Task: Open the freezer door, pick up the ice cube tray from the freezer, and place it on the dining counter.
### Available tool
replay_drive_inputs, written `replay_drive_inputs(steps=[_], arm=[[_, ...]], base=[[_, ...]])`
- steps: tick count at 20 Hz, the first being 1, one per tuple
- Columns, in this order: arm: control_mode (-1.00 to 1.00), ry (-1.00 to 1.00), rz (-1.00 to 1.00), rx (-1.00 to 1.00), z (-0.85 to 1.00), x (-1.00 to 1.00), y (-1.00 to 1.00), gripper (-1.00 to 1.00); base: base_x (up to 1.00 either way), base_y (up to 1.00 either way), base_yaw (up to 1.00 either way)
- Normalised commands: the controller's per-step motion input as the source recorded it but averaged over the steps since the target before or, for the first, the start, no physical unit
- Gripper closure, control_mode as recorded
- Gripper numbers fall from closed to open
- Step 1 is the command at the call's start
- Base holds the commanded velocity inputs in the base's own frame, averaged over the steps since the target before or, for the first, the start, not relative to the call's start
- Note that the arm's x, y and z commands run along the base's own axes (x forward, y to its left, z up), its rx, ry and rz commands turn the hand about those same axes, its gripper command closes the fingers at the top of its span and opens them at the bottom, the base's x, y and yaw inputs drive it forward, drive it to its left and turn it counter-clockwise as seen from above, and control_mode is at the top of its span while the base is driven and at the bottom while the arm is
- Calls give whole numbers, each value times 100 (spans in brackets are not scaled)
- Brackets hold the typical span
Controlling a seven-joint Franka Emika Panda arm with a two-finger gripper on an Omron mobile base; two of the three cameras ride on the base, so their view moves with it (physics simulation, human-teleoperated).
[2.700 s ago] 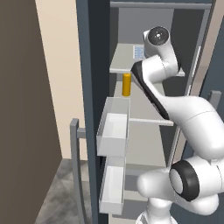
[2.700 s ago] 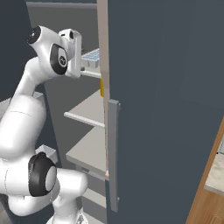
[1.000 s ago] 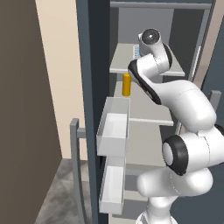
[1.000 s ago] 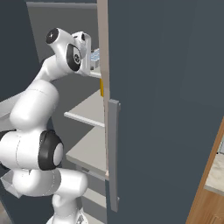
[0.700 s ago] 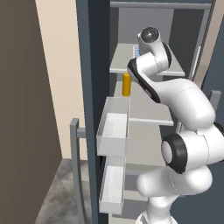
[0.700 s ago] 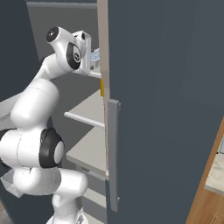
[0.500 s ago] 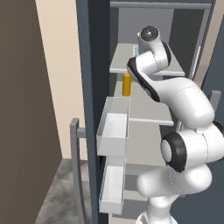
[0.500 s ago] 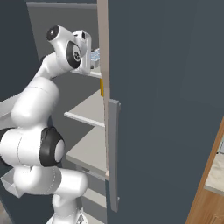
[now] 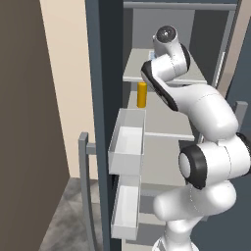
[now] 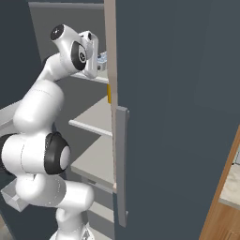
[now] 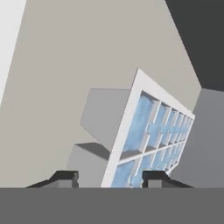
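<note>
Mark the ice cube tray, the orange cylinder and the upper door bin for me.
ice cube tray [image 11: 151,131]: hand view, on its blue cells.
orange cylinder [image 9: 142,95]: left base view, mid-body.
upper door bin [image 9: 128,142]: left base view, on its white inner wall.

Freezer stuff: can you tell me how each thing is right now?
freezer door: swung open
ice cube tray: lying on the upper shelf, its near edge between the gripper tips
gripper: one tip on each side of the tray's edge
orange cylinder: standing upright on the lower shelf
door bins: look empty
</note>
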Motion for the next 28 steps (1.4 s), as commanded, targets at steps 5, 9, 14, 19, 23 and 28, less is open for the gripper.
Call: replay_drive_inputs(steps=[5, 9, 14, 19, 23, 28], arm=[[-100, -1, 0, 0, 0, 17, 0, 100], [-100, -8, 0, 0, 0, 0, 0, 100], [-100, -23, 0, 0, 0, -1, 0, 100], [-100, -30, 0, 0, 0, -1, 0, 100], [-100, -31, 0, 0, 0, 0, 0, 100], [-100, -27, 0, 0, 4, -2, 0, 100]], base=[[0, 0, 0], [0, 0, 0], [0, 0, 0], [0, 0, 0], [0, 0, 0], [0, 0, 0]])
